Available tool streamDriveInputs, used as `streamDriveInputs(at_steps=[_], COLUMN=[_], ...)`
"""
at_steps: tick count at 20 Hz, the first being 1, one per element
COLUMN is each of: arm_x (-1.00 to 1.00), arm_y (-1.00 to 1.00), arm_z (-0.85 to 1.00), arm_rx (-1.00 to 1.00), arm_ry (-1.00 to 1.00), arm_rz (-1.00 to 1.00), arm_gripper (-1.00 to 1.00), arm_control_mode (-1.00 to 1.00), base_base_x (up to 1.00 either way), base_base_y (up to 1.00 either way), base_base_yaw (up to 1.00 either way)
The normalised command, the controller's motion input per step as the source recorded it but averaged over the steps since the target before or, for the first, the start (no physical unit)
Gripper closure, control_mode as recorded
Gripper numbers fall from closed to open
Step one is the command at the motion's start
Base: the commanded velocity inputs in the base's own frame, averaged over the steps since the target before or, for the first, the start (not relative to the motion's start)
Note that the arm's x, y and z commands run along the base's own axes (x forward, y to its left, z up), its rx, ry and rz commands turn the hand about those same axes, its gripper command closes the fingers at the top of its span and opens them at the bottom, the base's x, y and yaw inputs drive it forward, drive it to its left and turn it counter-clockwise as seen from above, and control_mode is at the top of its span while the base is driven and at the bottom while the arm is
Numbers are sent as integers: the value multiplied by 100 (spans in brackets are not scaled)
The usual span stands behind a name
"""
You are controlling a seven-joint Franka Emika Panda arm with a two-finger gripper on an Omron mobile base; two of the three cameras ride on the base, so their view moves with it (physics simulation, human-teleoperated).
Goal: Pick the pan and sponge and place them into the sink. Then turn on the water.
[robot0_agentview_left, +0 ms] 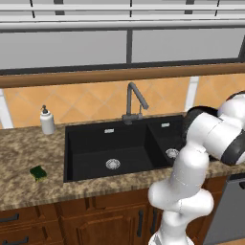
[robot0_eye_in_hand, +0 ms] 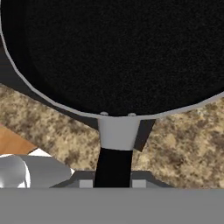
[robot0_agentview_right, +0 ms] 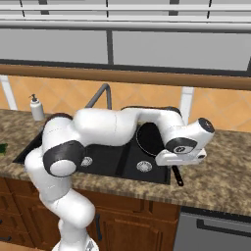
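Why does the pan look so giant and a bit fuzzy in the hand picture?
Hand view: the camera sits right behind the end effector, so the pan looms huge with a grainy surface and the black sink's edge beneath its rim. Right base view: the same pan looks small, and lighting is flat.

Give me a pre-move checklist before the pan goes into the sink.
1. End effector shut on the pan handle: ok.
2. Pan lifted off the counter: ok.
3. Wide basin of the sink free of objects: ok.
4. Faucet off, no stream: ok.
5. Sponge waiting on the counter left of the sink: ok.
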Motion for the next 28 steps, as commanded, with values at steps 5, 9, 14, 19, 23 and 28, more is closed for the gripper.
streamDriveInputs(at_steps=[5, 9, 14, 19, 23, 28], arm_x=[-1, 0, 0, -5, -5, -14], arm_y=[87, 77, 72, 66, 63, 60], arm_z=[25, 20, 9, 2, 13, 18], arm_rx=[0, 0, 0, 0, 0, 0], arm_ry=[-1, 0, 0, -1, 0, 0], arm_rz=[19, 22, 23, 21, 22, 21], arm_gripper=[100, 100, 100, 100, 100, 100], arm_control_mode=[-100, -100, -100, -100, -100, -100], base_base_x=[0, 0, 0, 0, 0, 0], base_base_y=[0, 0, 0, 0, 0, 0], base_base_yaw=[0, 0, 0, 0, 0, 0])
